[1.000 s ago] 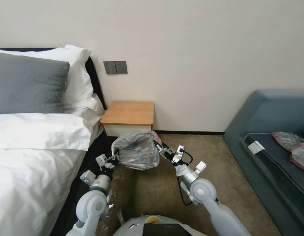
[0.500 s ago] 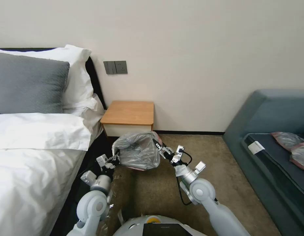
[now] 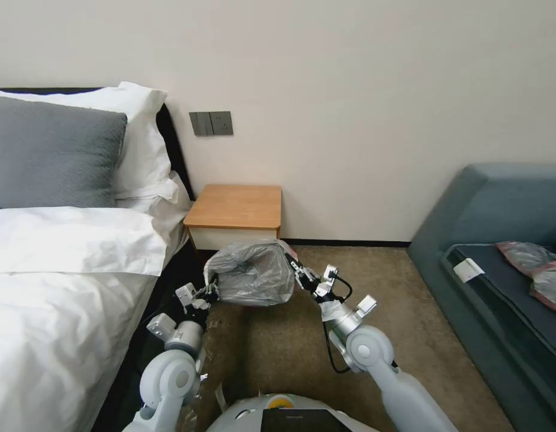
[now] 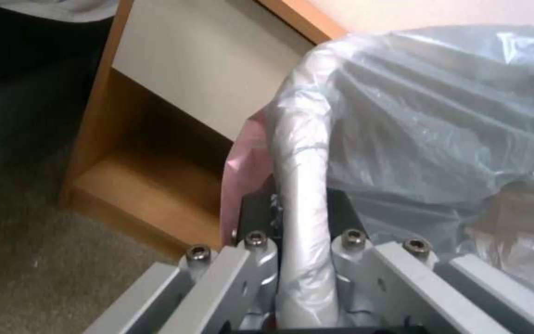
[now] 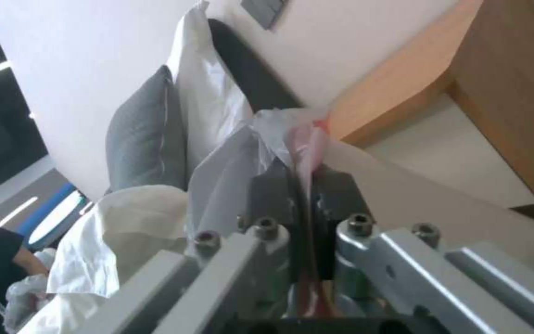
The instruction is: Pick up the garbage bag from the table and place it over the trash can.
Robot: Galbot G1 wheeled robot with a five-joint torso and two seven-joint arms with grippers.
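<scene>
The garbage bag (image 3: 254, 273) hangs spread open between my two grippers, low over the carpet in front of the table (image 3: 236, 207). My left gripper (image 3: 211, 289) is shut on the bag's rolled grey edge (image 4: 301, 185), near the bed side. My right gripper (image 3: 290, 264) is shut on the pink rim (image 5: 307, 139) at the opposite side. In the left wrist view the wrinkled bag (image 4: 434, 116) bulges beside the table's lower shelf (image 4: 155, 185). In the right wrist view the table's wooden edge (image 5: 403, 93) is close behind the bag. The trash can is hidden.
The bed (image 3: 62, 288) with white sheets and pillows runs close along my left arm. A blue-grey sofa (image 3: 500, 252) at the right carries flat grey-pink bags (image 3: 539, 270). Bare carpet (image 3: 326, 264) lies between the two.
The bag's lower edge has risen a little and sits flatter; the pink fold under it no longer shows. The right gripper has stayed almost in place.
</scene>
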